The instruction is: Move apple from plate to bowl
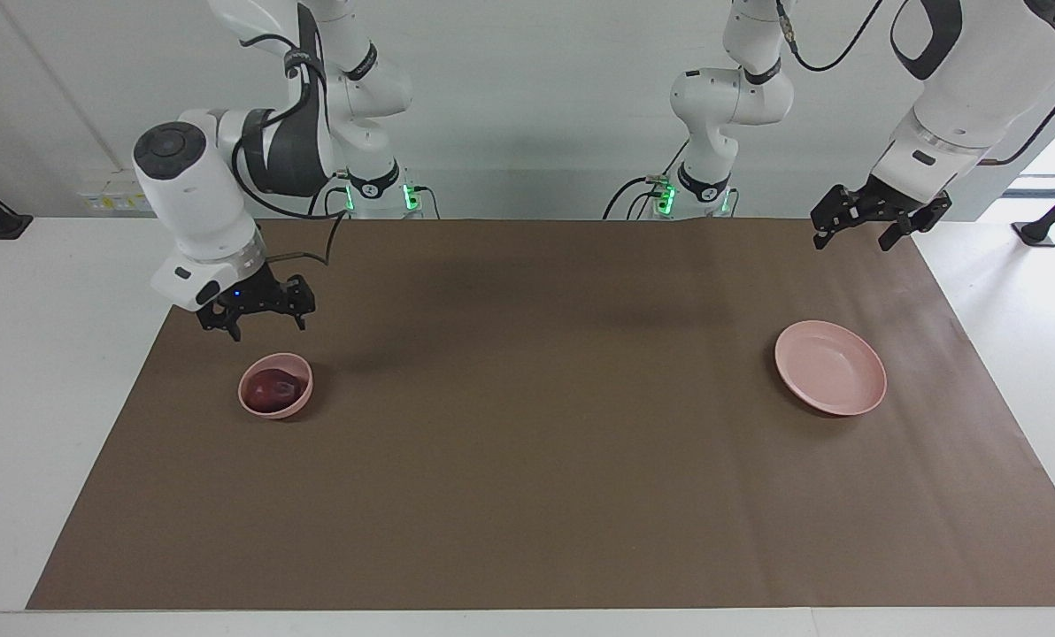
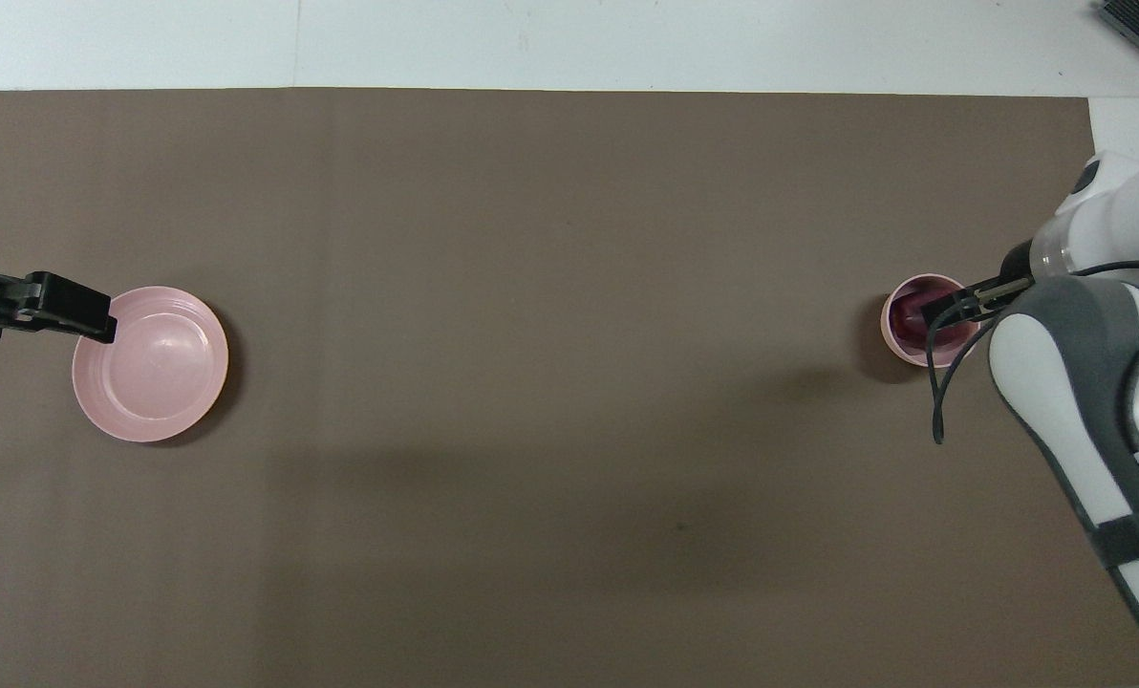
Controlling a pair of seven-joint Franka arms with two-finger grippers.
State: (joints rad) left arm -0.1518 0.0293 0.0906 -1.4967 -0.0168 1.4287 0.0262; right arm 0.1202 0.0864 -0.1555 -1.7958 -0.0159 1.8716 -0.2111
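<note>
We see the right gripper hanging in the air with its jaws spread wide and nothing between them, right above the bowl and touching neither bowl nor fruit. At the other end of the table we find the left gripper waiting aloft, its jaws likewise apart and empty, above the mat's edge near the plate. The small, deep pink bowl holds the apple, dark red and sitting low inside the rim; from overhead we make out the maroon fruit filling most of the bowl, partly crossed by the right arm's cable. The wide, shallow pink plate lies bare toward the left arm's end, well apart from the bowl.
</note>
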